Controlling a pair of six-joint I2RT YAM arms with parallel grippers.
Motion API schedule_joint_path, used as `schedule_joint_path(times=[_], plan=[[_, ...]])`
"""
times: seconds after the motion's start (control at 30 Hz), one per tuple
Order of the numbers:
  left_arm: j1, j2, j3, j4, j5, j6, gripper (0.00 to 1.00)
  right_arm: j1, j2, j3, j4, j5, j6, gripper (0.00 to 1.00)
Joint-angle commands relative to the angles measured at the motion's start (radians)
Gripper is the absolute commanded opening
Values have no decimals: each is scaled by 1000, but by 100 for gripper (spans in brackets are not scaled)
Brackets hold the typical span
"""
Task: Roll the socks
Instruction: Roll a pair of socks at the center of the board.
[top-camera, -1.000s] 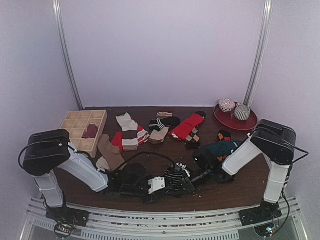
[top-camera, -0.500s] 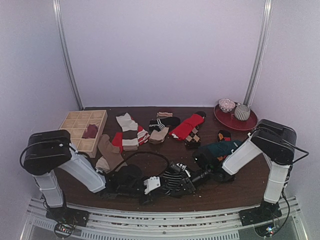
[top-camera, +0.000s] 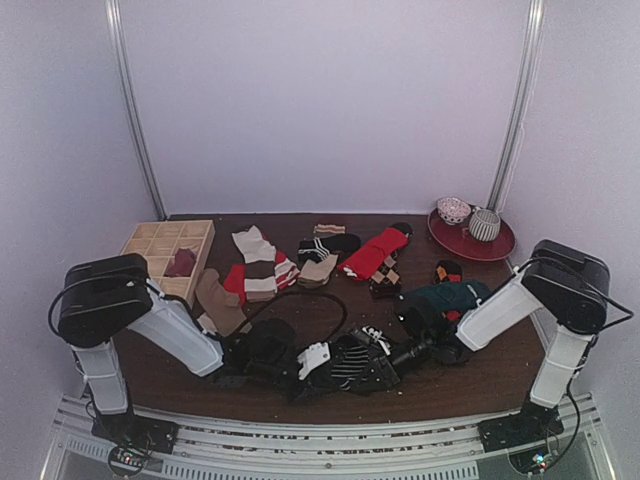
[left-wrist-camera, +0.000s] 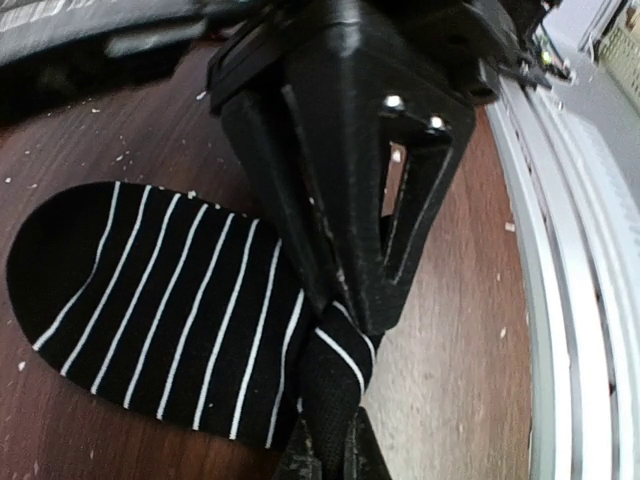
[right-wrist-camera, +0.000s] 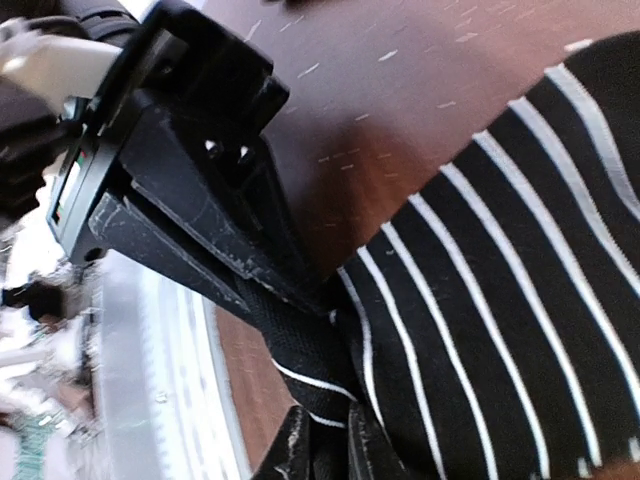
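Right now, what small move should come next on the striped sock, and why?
Probably open the right hand and back it off: both hands pinch the same bunched edge of the sock, and the left hand alone could turn it.

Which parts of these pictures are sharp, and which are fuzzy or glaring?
Top view: even soft light, sharp all over, the striped sock small. Left wrist view: stripes crisp, top left corner out of focus, the rail glaring pale. Right wrist view: stripes sharp, left edge blurred and washed out, a bright sheen on the table.
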Motion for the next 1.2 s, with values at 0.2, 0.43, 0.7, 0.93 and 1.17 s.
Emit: schedule_joint_path(times=[0.2, 0.43, 0.7, 0.93, 1.17], plan=[[36, 164, -33, -225, 134, -176, 0, 72, -389, -190, 124, 426, -327, 29], [48, 178, -36, -282, 150, -191, 0, 244, -423, -212, 104, 565, -602, 39], [50, 180, -49, -289, 152, -191, 0, 298, -294, -194, 84, 638, -619, 43], [50, 178, -49, -297, 157, -182, 0, 308, -251, -172, 84, 706, -630, 41], [50, 179, -37, -303, 164, -164, 0, 310, -186, -144, 52, 802, -585, 27]])
